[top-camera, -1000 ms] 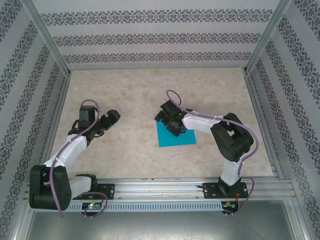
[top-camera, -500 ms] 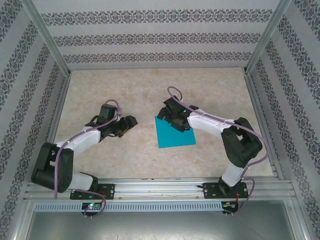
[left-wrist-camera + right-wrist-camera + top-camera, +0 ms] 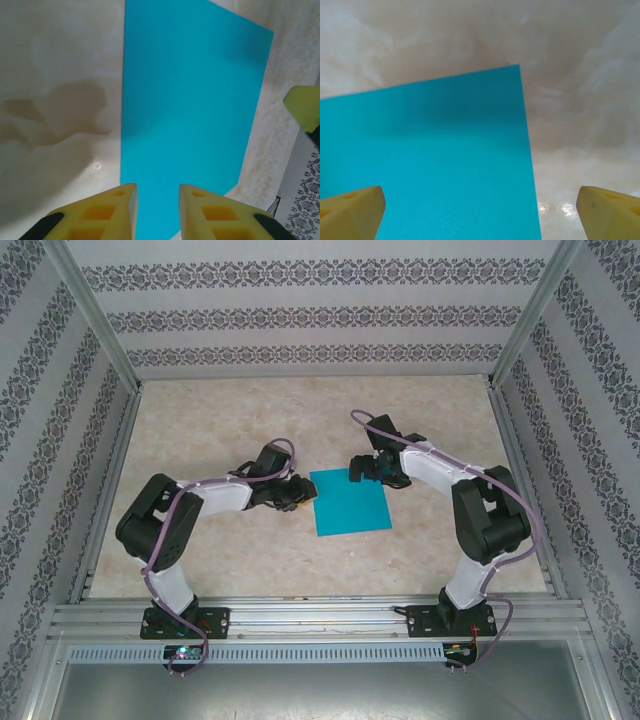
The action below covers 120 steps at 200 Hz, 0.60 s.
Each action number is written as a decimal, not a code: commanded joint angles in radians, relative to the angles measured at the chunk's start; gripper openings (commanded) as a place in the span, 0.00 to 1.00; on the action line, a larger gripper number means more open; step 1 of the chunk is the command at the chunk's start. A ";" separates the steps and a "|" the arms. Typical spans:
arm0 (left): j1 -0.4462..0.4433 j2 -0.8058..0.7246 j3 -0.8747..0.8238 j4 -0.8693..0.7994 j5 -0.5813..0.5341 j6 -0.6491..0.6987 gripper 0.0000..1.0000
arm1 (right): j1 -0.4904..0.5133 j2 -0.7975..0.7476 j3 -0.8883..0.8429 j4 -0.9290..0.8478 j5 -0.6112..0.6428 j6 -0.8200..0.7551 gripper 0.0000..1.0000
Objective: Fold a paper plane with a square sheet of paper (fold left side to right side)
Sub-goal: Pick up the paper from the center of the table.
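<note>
1. On the left we see the left gripper [image 3: 296, 500] low over the table [image 3: 220, 420], its tips just at the left edge of the square sheet of paper [image 3: 350, 503].
2. From the left wrist, we find this gripper [image 3: 157, 195] only partly open. Its yellow fingers [image 3: 120, 205] stand a narrow gap apart, with the near edge of the sheet [image 3: 190, 110] lying below that gap. We see nothing pinched between them, and we cannot tell whether they touch the paper.
3. In the middle, the turquoise sheet lies flat and unfolded on the table, between the two grippers.
4. On the right, the right gripper [image 3: 358, 475] sits at the sheet's far right corner.
5. From the right wrist, we see this gripper [image 3: 480, 200] spread wide, one yellow fingertip [image 3: 355, 205] over the paper [image 3: 430, 160] and the other over bare table beyond the sheet's edge. It holds nothing.
</note>
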 commanded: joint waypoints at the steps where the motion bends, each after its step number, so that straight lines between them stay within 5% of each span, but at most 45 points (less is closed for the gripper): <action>1: -0.022 0.043 0.049 0.045 0.019 -0.037 0.27 | 0.008 0.043 0.049 -0.054 -0.028 -0.072 0.98; 120: -0.049 0.174 0.078 0.028 -0.009 -0.038 0.22 | 0.043 0.162 0.087 -0.067 -0.049 -0.027 0.98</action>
